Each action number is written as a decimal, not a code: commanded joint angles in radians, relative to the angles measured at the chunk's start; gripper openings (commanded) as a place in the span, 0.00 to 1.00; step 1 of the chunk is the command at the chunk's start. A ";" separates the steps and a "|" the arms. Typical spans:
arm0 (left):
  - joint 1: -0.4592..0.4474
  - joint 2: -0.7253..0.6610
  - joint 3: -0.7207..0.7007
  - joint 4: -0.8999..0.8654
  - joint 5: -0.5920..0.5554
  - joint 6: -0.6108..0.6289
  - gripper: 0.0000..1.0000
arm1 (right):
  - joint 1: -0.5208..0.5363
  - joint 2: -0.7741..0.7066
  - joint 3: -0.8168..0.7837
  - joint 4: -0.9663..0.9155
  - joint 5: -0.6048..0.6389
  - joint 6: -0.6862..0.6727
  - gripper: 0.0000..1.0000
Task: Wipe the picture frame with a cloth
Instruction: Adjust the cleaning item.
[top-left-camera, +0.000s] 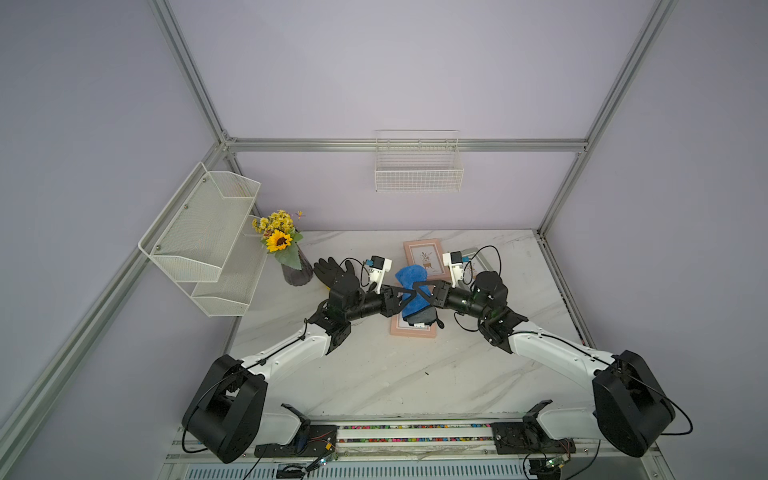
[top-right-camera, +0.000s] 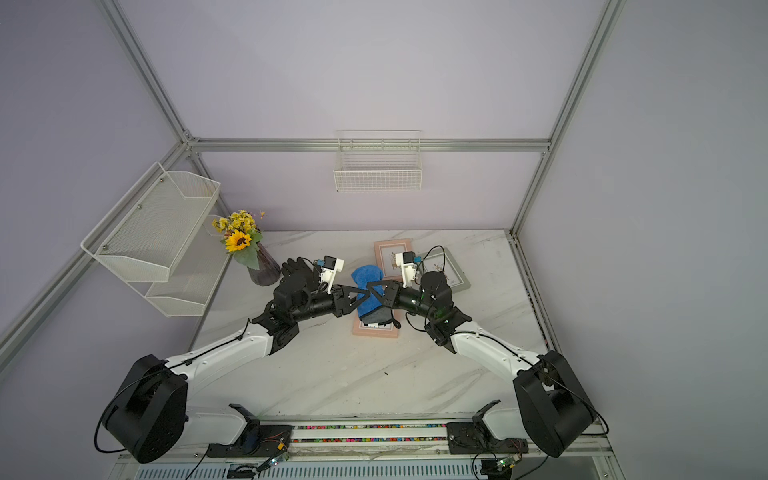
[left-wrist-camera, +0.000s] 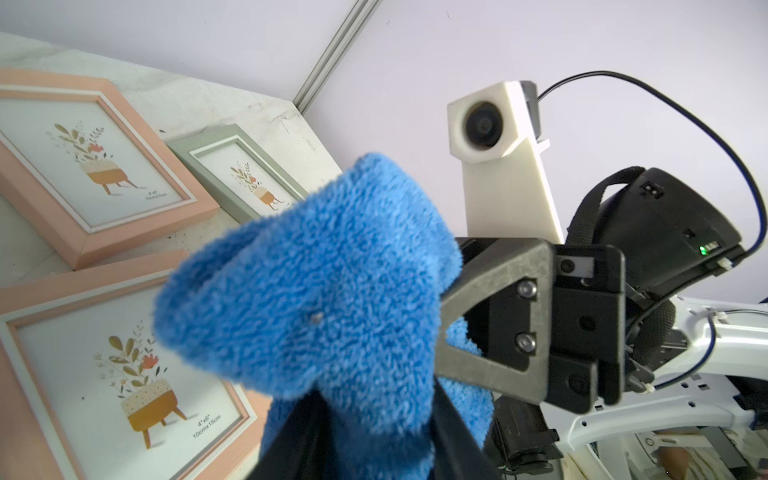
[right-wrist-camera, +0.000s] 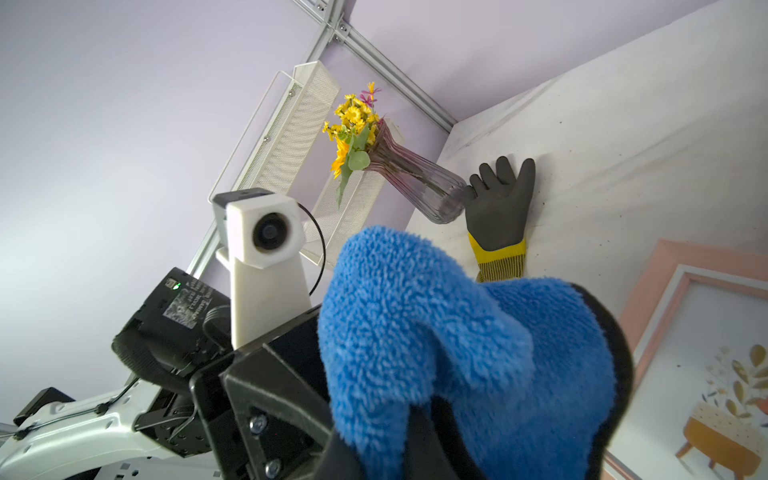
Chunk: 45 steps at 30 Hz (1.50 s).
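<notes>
The blue cloth (top-left-camera: 407, 275) (top-right-camera: 365, 274) hangs bunched over the near pink picture frame (top-left-camera: 413, 331) (top-right-camera: 374, 331), covering most of it. My left gripper (top-left-camera: 412, 296) (top-right-camera: 367, 294) reaches in from the left. In the left wrist view its dark fingers (left-wrist-camera: 299, 444) flank a thick fold of the cloth (left-wrist-camera: 332, 291), which fills the left gripper (left-wrist-camera: 374, 440). My right gripper (top-left-camera: 415, 285) (top-right-camera: 370, 286) comes from the right and is shut on the cloth (right-wrist-camera: 478, 332), shown at the right gripper (right-wrist-camera: 390, 453). The two grippers' tips almost touch.
A second pink frame (top-left-camera: 424, 253) (left-wrist-camera: 87, 162) and a grey-green frame (top-right-camera: 451, 270) (left-wrist-camera: 241, 174) lie behind. A black-and-yellow glove (top-left-camera: 332, 270) (right-wrist-camera: 498, 208) and a vase of flowers (top-left-camera: 291, 266) sit at the left, by a mesh shelf (top-left-camera: 203, 232). A wire basket (top-left-camera: 417, 166) hangs on the back wall.
</notes>
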 joint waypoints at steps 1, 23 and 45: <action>-0.023 0.030 0.031 0.042 0.065 -0.013 0.46 | 0.090 -0.007 0.019 0.111 -0.139 -0.010 0.15; 0.044 -0.053 -0.012 -0.041 -0.050 -0.017 0.00 | 0.085 -0.105 0.070 -0.273 0.172 -0.190 0.67; 0.147 0.068 0.221 -0.941 -0.589 0.170 0.00 | 0.012 0.105 0.162 -0.687 0.539 -0.190 0.82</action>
